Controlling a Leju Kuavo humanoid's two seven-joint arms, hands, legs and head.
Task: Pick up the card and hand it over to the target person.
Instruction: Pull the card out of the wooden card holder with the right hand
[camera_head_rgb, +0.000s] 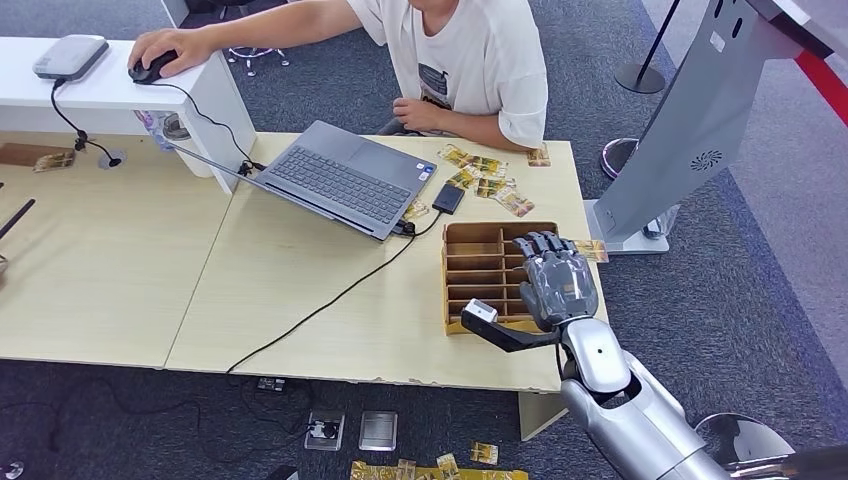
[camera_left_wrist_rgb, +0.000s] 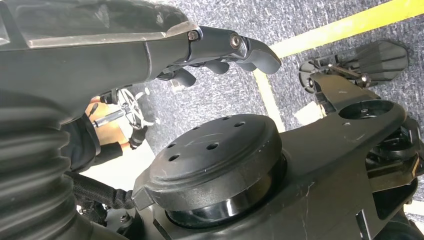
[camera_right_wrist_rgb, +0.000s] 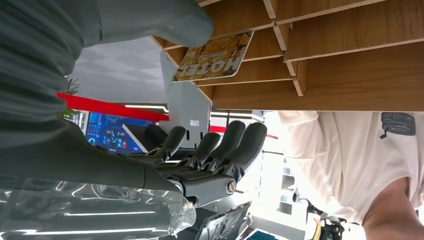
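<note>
Wooden slots are what you are working over: the right robot hand (camera_head_rgb: 556, 282) is hovering above the card rack (camera_head_rgb: 478, 262) near the table (camera_head_rgb: 300, 300) edge, fingers spread and grasping nothing, thumb jutting out to the side. From the right wrist view, the card (camera_right_wrist_rgb: 215, 56) is standing in one slot of the rack, its printed face poking out past the dividers, and the thumb (camera_right_wrist_rgb: 150, 22) is sitting just beside it while the other fingers (camera_right_wrist_rgb: 220, 145) are hanging well apart from it. That spacing looks like a setup for a pinch, though you are not touching the card yet. The left robot hand (camera_left_wrist_rgb: 220, 47) is hanging at the robot's side, fingers curled in with nothing in them. The person (camera_head_rgb: 470, 60) you are meant to serve is sitting across the table, one hand on a mouse (camera_head_rgb: 150, 68), beside an open laptop (camera_head_rgb: 345, 178). More cards (camera_head_rgb: 485, 175) are lying scattered near them.
</note>
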